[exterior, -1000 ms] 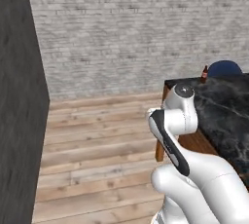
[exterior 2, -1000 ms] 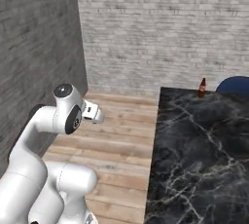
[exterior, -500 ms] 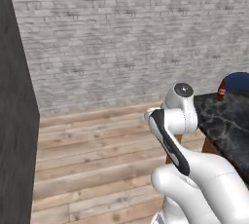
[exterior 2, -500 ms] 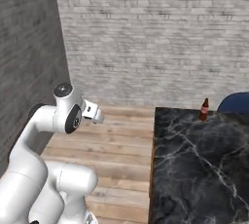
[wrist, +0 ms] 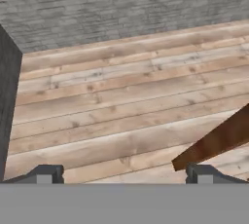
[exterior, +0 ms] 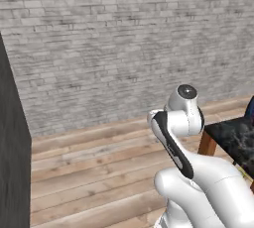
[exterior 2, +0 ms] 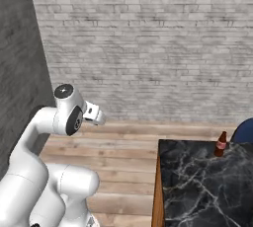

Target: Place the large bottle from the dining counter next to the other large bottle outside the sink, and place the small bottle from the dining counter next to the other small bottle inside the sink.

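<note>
Your end effector [wrist: 121,175] hangs released and empty above the wooden floor [wrist: 116,106]; a small bottle [exterior 2: 221,145] stands on the marble tabletop [exterior 2: 197,186].

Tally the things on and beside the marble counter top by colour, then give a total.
Brown with a red label: 1, the small bottle standing on the dining counter.
Blue: 1, a rounded object at the counter's far edge; its kind is unclear.
Total: 2
</note>
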